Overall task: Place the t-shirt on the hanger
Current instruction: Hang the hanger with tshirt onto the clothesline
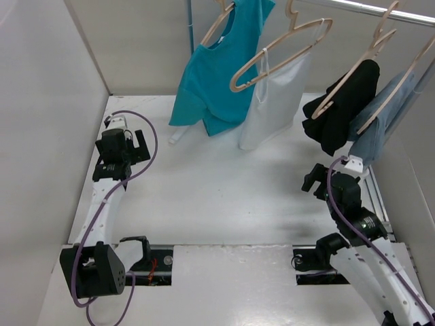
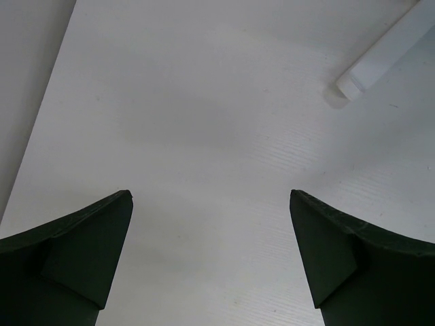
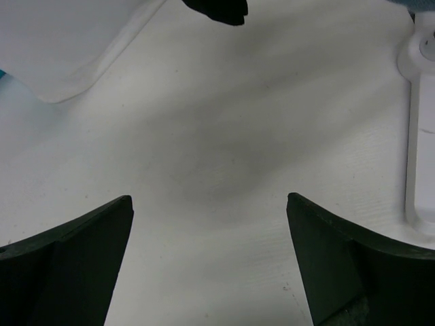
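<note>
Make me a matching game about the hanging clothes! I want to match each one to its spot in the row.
Clothes:
1. teal t-shirt
2. white top
3. black garment
4. pale blue garment

Spots in the row, seen from above:
a. far right
b. second from the left
c. far left
d. third from the left

Right pairs: 1-c, 2-b, 3-d, 4-a.

We see the t-shirt hanging on the hanger at the back left, above the table. Just right of it hangs a sleeveless top, then a third garment and a fourth garment farther right. The left gripper sits left of the t-shirt and nearer us, and the right gripper sits below the third garment.
</note>
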Motion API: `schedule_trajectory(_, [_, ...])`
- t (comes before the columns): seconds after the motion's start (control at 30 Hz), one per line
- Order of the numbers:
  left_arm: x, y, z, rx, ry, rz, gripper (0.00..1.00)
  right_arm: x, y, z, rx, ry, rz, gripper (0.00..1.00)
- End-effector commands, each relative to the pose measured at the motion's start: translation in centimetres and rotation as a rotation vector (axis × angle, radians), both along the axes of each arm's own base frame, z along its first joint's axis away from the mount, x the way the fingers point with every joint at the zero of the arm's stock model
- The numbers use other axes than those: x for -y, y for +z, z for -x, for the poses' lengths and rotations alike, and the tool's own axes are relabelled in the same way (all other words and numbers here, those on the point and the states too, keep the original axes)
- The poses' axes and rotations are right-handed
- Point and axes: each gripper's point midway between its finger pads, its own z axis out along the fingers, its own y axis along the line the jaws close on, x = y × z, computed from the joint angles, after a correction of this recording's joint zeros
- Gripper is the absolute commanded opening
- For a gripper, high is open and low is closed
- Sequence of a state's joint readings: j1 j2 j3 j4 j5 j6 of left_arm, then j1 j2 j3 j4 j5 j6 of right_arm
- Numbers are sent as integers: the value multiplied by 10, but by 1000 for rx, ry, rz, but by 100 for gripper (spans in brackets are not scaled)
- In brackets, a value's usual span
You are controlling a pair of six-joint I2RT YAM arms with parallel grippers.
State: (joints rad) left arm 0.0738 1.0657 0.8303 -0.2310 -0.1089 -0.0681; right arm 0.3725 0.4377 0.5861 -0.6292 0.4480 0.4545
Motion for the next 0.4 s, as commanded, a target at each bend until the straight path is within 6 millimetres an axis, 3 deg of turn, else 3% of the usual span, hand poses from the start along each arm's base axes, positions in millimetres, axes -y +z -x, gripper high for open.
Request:
schedule_trajectory(0.0, [1, 9, -5, 53, 4, 15, 99, 5, 8, -3, 3, -54, -15, 99])
schedule_trajectory(0.37, [2, 4, -3, 42, -3, 21, 99, 3, 9, -10, -8, -83, -40, 99])
